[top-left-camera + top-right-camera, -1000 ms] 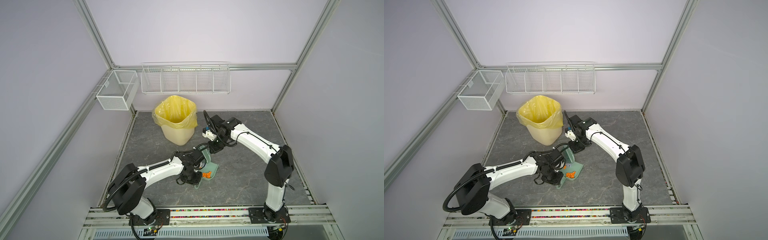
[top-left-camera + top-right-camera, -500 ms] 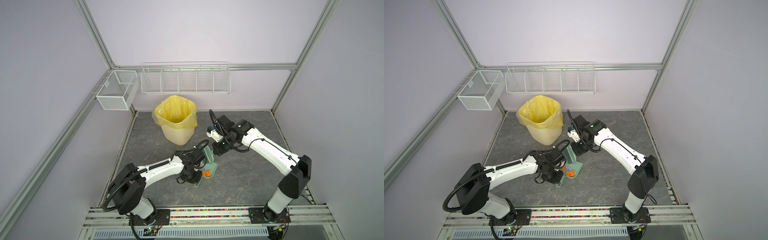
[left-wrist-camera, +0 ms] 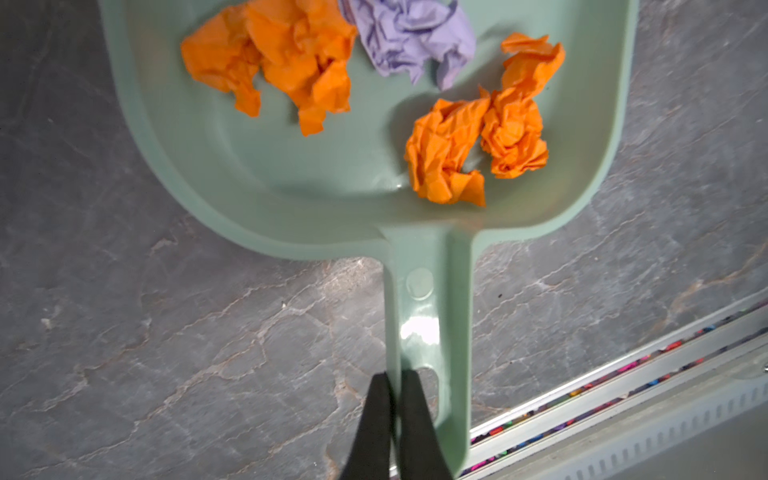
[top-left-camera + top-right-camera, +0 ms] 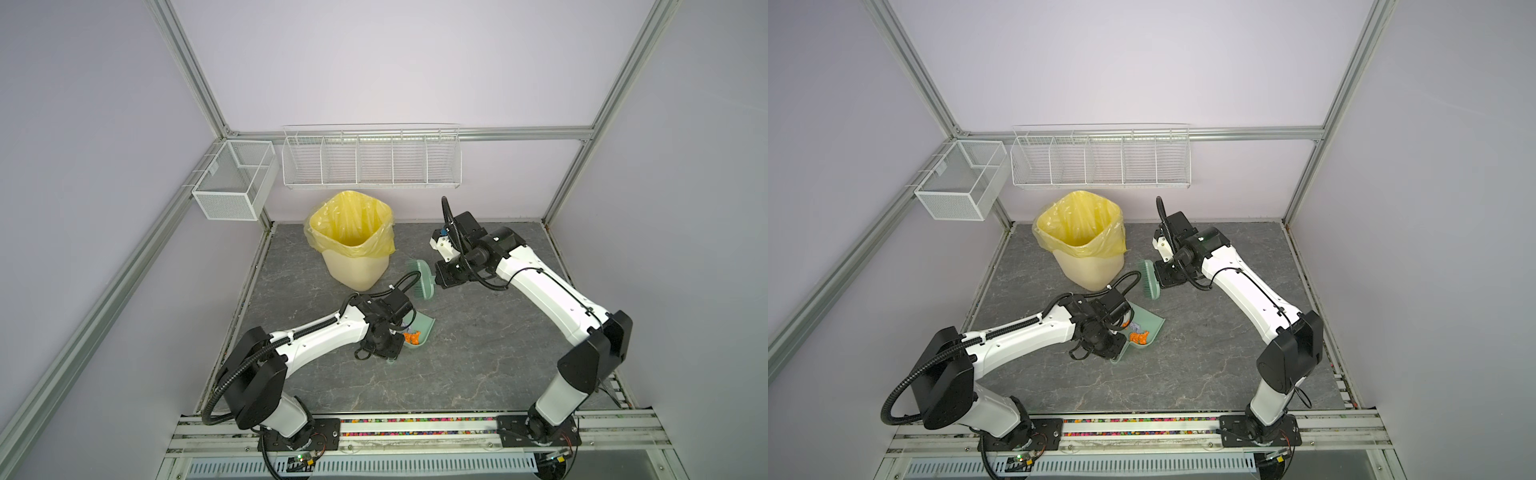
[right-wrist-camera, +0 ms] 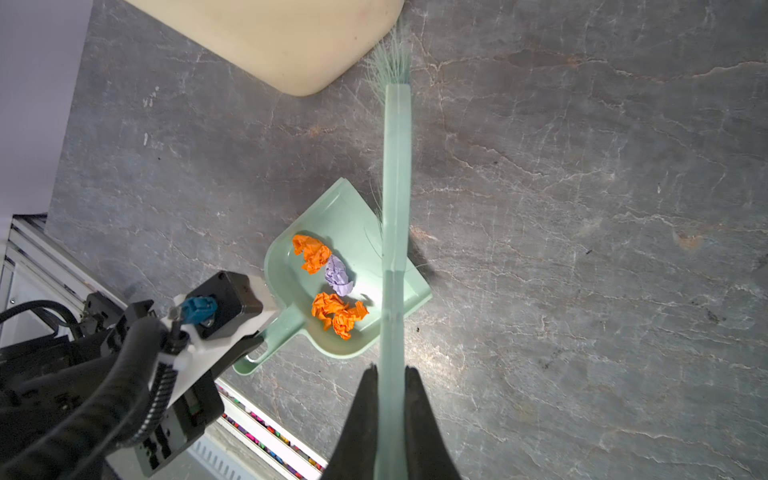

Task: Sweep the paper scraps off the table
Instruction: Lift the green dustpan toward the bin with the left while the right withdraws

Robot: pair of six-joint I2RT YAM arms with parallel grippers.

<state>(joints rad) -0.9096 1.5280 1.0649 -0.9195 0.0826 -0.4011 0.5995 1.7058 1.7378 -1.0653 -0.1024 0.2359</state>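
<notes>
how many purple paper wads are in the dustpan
1. The lavender wad lies in the dustpan, between the orange wads; the brush crossing one side could hide another.

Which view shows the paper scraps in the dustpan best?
The left wrist view: the paper scraps lie in the dustpan close up, though the frame edge crops the lavender one. The right wrist view shows them whole but smaller; in both top views they are tiny specks.
</notes>
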